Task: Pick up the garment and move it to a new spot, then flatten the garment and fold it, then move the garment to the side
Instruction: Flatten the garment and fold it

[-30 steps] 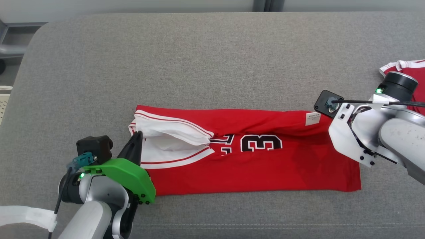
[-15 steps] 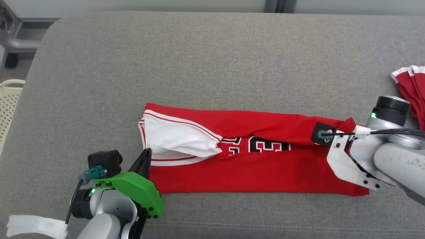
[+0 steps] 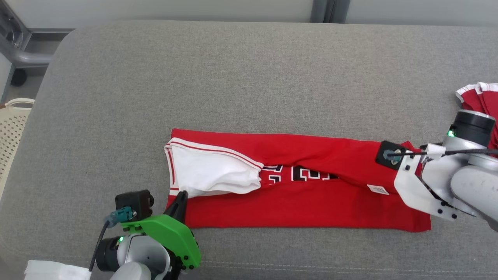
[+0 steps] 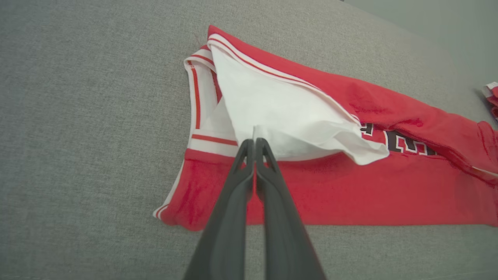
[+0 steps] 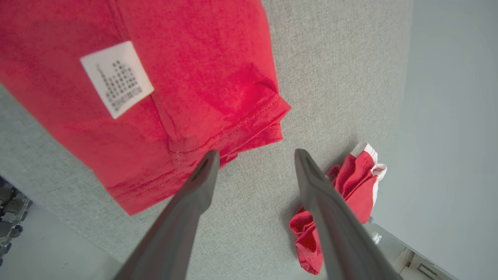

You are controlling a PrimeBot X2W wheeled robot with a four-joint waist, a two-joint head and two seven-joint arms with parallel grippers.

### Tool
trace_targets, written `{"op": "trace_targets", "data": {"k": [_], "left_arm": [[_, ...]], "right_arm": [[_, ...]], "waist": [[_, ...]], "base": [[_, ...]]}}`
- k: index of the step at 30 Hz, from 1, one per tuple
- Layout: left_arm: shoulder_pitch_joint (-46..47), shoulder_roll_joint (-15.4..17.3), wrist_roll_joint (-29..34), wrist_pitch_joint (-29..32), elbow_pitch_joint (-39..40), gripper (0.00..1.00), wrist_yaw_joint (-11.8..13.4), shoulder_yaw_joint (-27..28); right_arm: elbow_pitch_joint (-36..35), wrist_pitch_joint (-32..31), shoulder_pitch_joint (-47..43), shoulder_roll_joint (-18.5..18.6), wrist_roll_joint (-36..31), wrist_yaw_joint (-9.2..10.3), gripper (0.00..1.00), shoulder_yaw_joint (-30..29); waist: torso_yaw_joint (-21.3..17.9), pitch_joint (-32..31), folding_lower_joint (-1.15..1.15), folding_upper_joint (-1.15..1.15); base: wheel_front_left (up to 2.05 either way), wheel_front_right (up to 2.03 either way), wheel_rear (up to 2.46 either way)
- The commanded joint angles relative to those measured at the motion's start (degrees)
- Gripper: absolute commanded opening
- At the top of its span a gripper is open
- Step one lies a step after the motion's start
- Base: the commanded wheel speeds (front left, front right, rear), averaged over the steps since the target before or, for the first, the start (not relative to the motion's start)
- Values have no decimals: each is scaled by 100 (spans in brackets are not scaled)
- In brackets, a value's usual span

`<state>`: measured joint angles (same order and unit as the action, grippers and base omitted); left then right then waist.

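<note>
- Pinching a sliver of white cloth between its tips, the left hand [image 4: 255,142] was closed on the garment [image 4: 350,194] at its collar end.
- Just past those fingertips the white lining [image 4: 288,112] lay turned out over the red cloth. The striped trim [image 4: 196,101] ran beside the tips on the left of the left wrist view.
- From the left hand the garment stretched as a long, folded red band across the grey bench [image 3: 233,77] towards the right hand [image 5: 255,155].
- The right hand stood open, its two fingers well apart and holding nothing.
- The garment's hem corner [image 5: 268,116] lay flat on the bench just beyond the right hand's finger on the left of the right wrist view. Whether that tip touched the cloth could not be told.
- Farther past the same finger a white label [image 5: 116,77] lay on the red cloth.
- Between the two hands a black-and-white number print [image 3: 295,174] was half hidden under the upper fold.
- A second red cloth [image 5: 350,182] lay bunched beyond the right hand's other finger, apart from the garment.
- A pale perforated basket [image 3: 11,132] stood off the bench on the outer side of the left hand.
</note>
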<state>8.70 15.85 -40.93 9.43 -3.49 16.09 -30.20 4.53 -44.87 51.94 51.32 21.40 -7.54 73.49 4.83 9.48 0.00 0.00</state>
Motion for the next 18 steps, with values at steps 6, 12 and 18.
{"op": "trace_targets", "data": {"k": [6,12,18], "left_arm": [[-179,112,51,-59,-120,28,66,-11],[-290,310,222,36,-287,100,171,-123],[-437,408,347,-73,-381,100,272,-160]], "right_arm": [[563,823,211,-182,582,11,100,-231],[1034,1503,-308,-450,628,11,100,-1106],[1334,2354,-1287,-1069,491,11,100,-2708]], "waist": [[-34,-122,0,0],[-54,-287,0,0],[-93,-501,0,0]], "base": [[0,0,0],[0,0,0],[0,0,0]]}}
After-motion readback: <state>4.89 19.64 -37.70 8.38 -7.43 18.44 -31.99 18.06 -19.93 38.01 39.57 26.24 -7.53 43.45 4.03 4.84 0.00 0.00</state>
